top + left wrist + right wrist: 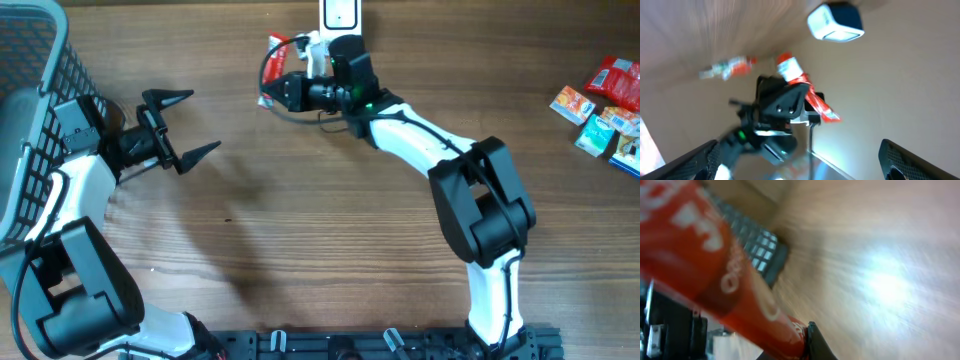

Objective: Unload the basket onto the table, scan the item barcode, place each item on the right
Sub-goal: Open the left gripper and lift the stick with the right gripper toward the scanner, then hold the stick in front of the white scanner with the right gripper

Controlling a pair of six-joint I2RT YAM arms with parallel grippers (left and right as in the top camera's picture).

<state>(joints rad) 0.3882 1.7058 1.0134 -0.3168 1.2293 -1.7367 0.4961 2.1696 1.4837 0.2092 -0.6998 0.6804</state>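
I've got the right jaws clamped on the red packet (276, 45), far centre of the counter (330, 220), just beside the scanner (340, 12). Left jaws are wide open, at left near the basket (60, 60).

A brown wooden table (300, 230) fills the overhead view, its grain running left to right. Soft shadows (215, 265) lie on it at lower left. A dark mesh basket (60, 60) stands at its left edge (partly cut off). A white glare (885, 287) sits on the wood in the right wrist view.
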